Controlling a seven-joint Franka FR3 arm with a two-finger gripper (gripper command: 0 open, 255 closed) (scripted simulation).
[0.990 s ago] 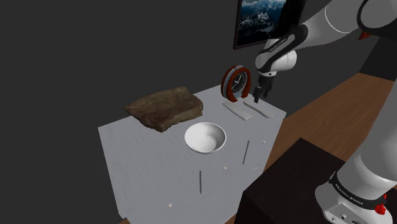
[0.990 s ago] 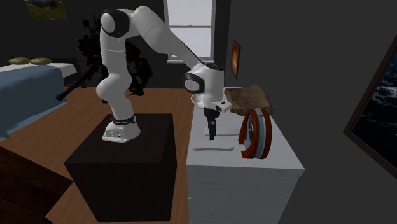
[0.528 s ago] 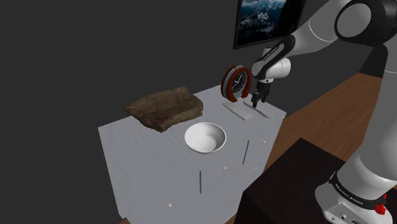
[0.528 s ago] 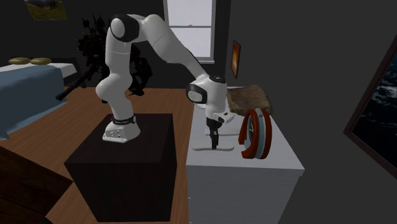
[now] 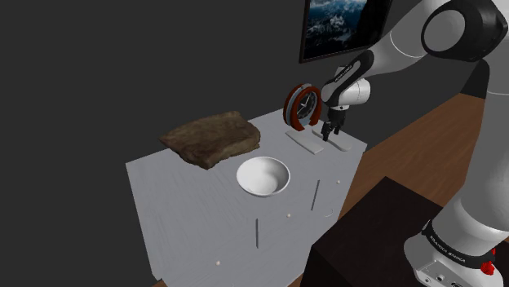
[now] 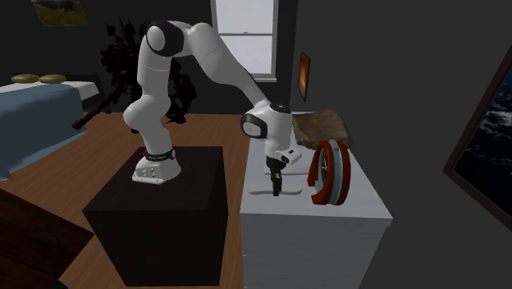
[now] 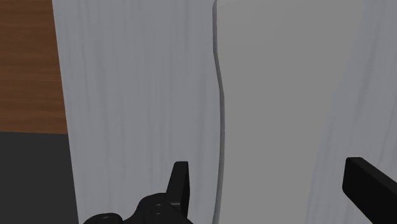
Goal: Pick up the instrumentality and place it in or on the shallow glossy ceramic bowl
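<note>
The gripper [image 7: 264,167] is held open, low over the white table [image 7: 127,95]. The flat grey slab [image 7: 280,89] is seen lying between the spread fingers, not clasped.

White bowl [image 5: 263,176] on grey table [image 5: 188,216]

upright red-rimmed clock [image 5: 300,106] just beside gripper [image 5: 329,139], open tabletop [image 5: 212,183] around white bowl [image 5: 263,178], brown lump [image 5: 212,139] beyond bowl
</note>
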